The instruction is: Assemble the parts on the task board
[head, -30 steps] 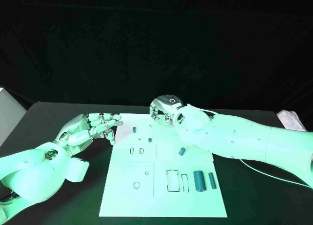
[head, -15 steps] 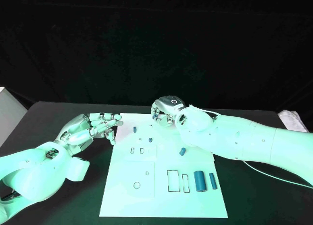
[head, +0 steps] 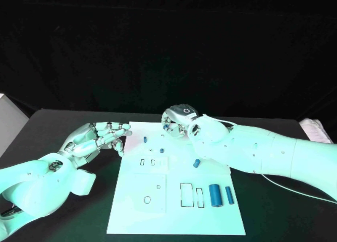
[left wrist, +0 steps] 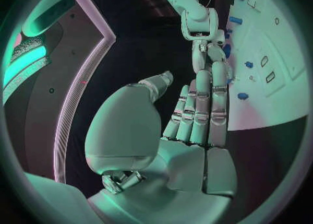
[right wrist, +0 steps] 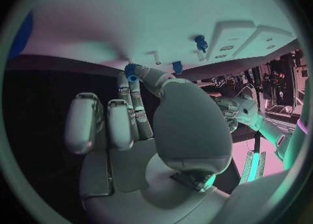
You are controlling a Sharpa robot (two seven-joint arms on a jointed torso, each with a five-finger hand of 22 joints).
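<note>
Right hand [head: 180,121] over far edge of task board [head: 177,222], pinching small blue part [right wrist: 131,71] at fingertips; left hand [head: 96,139] just off board's left edge, fingers extended side by side, holding nothing; other blue parts [head: 220,194] lying on board's near right.

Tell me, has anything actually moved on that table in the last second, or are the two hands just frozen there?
Hardly anything. The right hand stays at the far edge of the task board, pinching a small blue part at its fingertips; its arm has only crept a little. The left hand still hovers, holding nothing, by the board's left edge. The blue parts lying on the board have not shifted.
</note>
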